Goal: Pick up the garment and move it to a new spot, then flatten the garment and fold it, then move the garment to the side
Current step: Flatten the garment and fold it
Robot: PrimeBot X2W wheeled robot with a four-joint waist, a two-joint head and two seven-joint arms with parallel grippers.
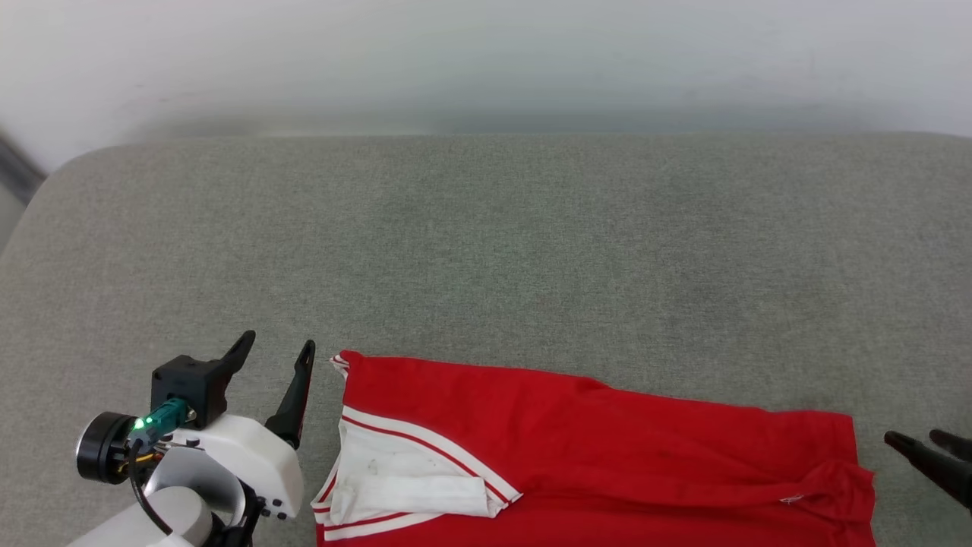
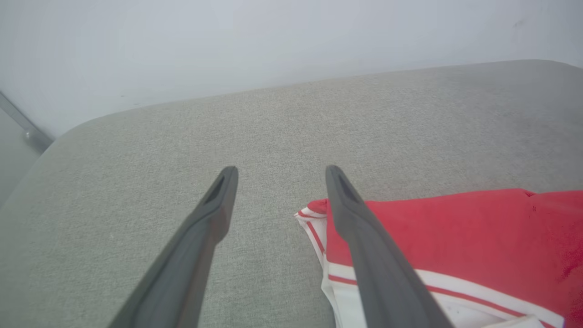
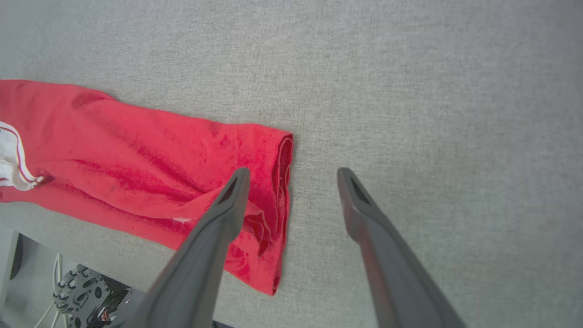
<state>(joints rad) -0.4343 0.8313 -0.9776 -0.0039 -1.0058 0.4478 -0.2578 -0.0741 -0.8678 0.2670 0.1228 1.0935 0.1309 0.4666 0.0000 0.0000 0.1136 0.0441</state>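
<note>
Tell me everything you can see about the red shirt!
The red jersey shirt of soft-looking cloth lies folded into a long band near the front edge of the grey fabric-covered table. Its white sleeve with red stripes lies on top at the left end; the right end is wrinkled. The left gripper and right gripper flank its ends, jaws open, holding nothing.

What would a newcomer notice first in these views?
The red garment lies in a long strip along the near edge of the grey surface, its white sleeve at the left end. The left gripper stands open just off that end, and the right gripper open off the other.
</note>
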